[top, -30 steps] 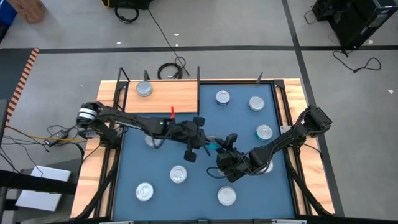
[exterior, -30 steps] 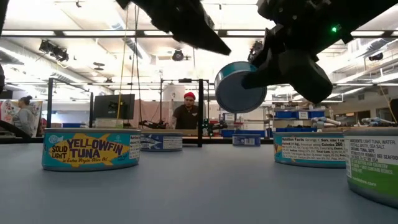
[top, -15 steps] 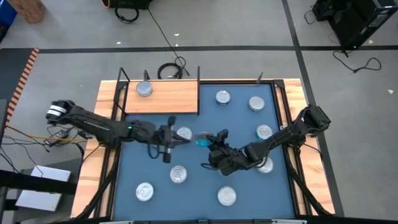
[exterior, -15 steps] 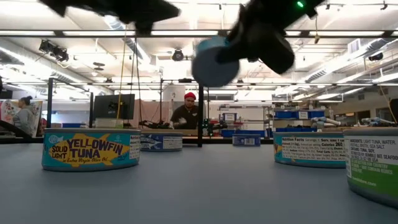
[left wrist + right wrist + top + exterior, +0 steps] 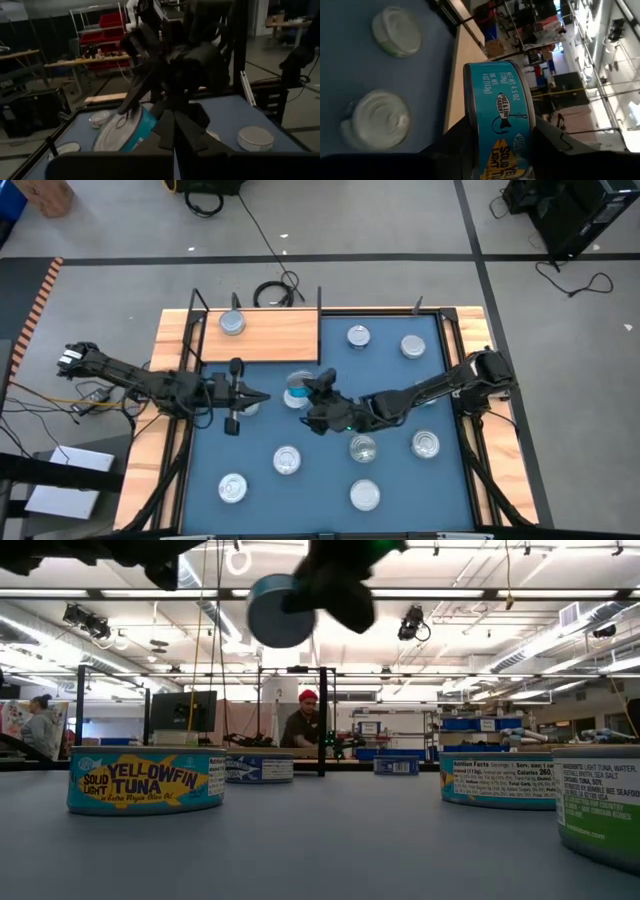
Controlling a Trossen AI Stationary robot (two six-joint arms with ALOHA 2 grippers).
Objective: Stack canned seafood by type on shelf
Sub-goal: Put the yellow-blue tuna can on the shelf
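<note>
High view shows the right pincer (image 5: 303,393) clamped on a teal-labelled tin (image 5: 297,392), carried on edge above the blue mat (image 5: 330,480), just at 6 o'clock of the shelf (image 5: 268,335); gripping it by its flat faces probably keeps the label readable for sorting by type. One tin (image 5: 232,324) already sits at the shelf's 9 o'clock end, likely the start of a stack. Left pincer (image 5: 262,399), clenched and empty, hangs at 9 o'clock of the carried tin, clear of its path. Other tins (image 5: 357,336) wait scattered across the desk.
</note>
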